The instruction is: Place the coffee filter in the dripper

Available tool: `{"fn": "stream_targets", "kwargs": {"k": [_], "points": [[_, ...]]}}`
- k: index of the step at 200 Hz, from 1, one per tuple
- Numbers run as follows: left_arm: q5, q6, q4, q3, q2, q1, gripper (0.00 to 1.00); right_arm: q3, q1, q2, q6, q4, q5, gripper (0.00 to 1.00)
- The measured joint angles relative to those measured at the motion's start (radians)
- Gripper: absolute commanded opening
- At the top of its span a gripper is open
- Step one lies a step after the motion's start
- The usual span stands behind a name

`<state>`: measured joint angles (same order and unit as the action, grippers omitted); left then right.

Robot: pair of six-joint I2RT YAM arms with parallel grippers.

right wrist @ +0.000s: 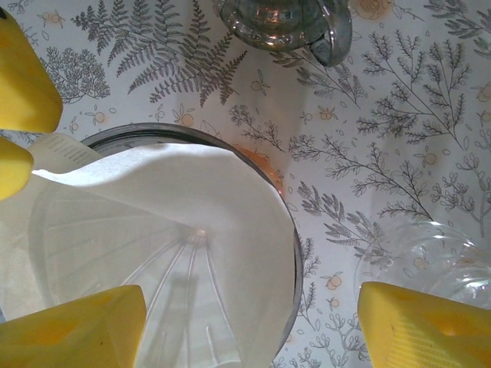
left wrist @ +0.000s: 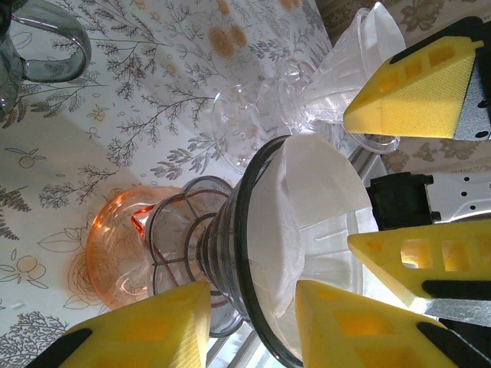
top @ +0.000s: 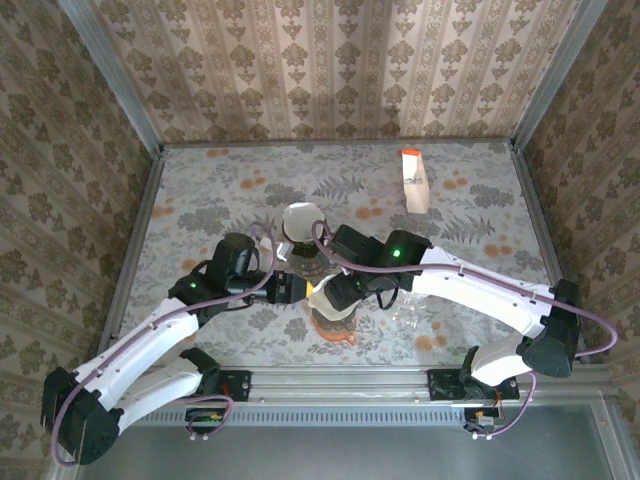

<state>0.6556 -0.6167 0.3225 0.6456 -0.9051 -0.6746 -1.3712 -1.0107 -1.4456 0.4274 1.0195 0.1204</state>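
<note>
A dark-rimmed clear dripper (left wrist: pixel 244 230) stands on an orange glass server (left wrist: pixel 115 245) near the table's front (top: pixel 335 325). A white paper coffee filter (right wrist: pixel 192 192) lies inside the cone, one side riding up over the rim (left wrist: pixel 307 192). My left gripper (left wrist: pixel 253 307) straddles the dripper's wall, one finger outside and one inside against the filter, and is part open around the rim (top: pixel 298 290). The right gripper (right wrist: pixel 253 330) hangs over the dripper's mouth, wide open with nothing in it (top: pixel 340 293).
A second clear dripper (top: pixel 300 222) with white filters in it stands to the right. Beside the server sit a clear glass piece (right wrist: pixel 414 261) and a grey glass mug (right wrist: pixel 284 19). A small white and orange carton (top: pixel 415 180) lies at the back right. Metal rails edge the table.
</note>
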Motion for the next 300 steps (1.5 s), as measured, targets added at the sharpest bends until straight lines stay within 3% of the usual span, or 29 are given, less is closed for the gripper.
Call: {"fn": "stream_targets", "kwargs": {"k": [35,72,88,138,195,208,246,300], "points": [[-0.003,-0.002,0.005,0.0,-0.003,0.0,0.63,-0.001,0.002,0.022,0.003,0.0,0.029,0.76],[-0.026,0.012,0.052,0.01,0.012,0.009,0.79,-0.013,0.008,0.074,-0.002,-0.002,0.079,0.78],[-0.036,0.01,0.068,0.026,0.034,0.027,0.99,-0.026,0.01,0.105,-0.006,-0.008,0.108,0.78],[-0.072,0.011,0.098,0.07,0.127,0.114,1.0,-0.026,0.018,0.234,-0.016,-0.072,0.222,0.81],[-0.219,0.051,0.185,0.146,0.194,0.218,1.0,0.044,0.027,0.351,-0.037,-0.165,0.384,0.96],[-0.272,0.071,0.192,0.171,0.191,0.254,1.0,0.065,0.027,0.362,-0.041,-0.195,0.435,1.0],[-0.463,0.151,0.197,0.215,0.159,0.34,1.0,0.206,0.064,0.44,-0.058,-0.307,0.575,1.0],[-0.713,0.253,-0.004,0.171,0.089,0.474,1.0,0.368,0.201,0.607,-0.05,-0.409,0.6,1.0]]}}
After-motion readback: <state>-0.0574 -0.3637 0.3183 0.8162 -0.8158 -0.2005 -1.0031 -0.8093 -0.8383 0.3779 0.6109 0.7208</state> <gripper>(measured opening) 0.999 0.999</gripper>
